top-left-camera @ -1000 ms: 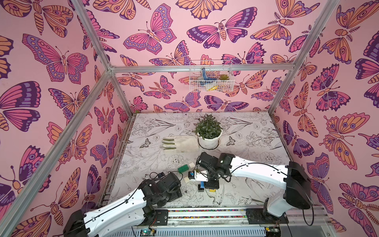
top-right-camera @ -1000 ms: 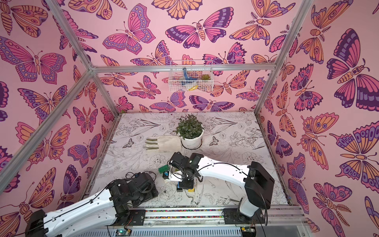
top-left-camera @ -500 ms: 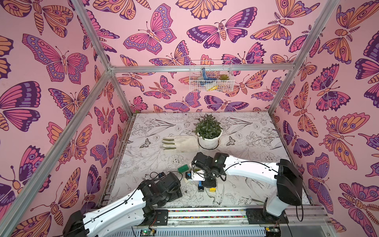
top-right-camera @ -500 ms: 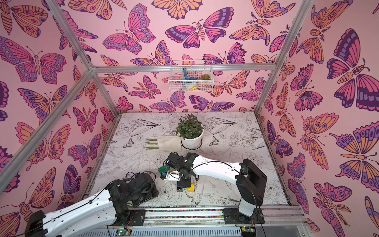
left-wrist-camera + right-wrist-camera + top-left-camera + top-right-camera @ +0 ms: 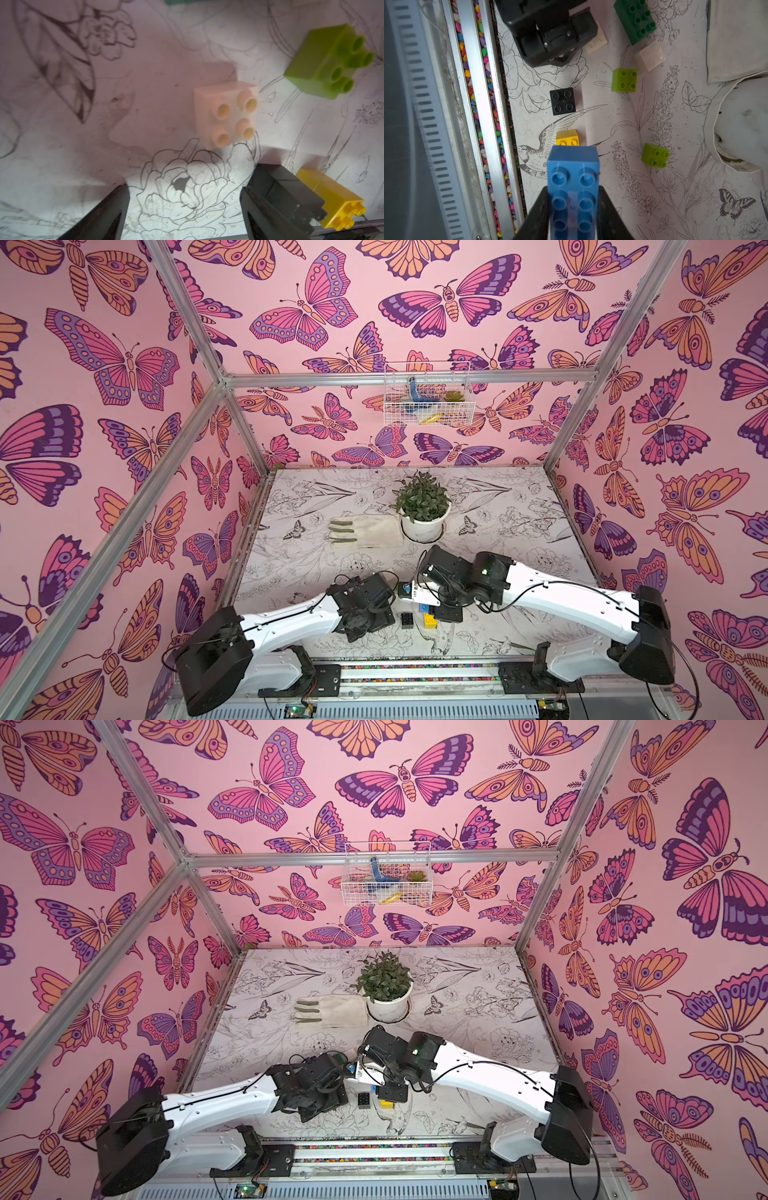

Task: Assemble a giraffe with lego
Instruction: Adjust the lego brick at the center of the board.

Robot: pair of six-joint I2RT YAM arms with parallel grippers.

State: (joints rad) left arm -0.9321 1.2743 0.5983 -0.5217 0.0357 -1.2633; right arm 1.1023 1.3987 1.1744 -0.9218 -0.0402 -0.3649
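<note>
Giraffe unbuilt, parts unjoined. Clamped by its long sides in the closed right claw [image 5: 573, 193]: long blue brick [image 5: 573, 164], studs toward the wrist camera, near a yellow brick [image 5: 568, 138]. Loose and apart on the table [image 5: 612, 124]: square black brick [image 5: 563, 101], lime brick [image 5: 624, 80], second lime brick [image 5: 655, 155], white brick [image 5: 650, 55], long dark green brick [image 5: 635, 19]. Left claw [image 5: 185, 199] wide open, gripping nothing, beside a second white brick [image 5: 226, 116].

Glove [image 5: 374, 531] just left of pot [image 5: 424, 529], lego [image 5: 407, 619] before both.
</note>
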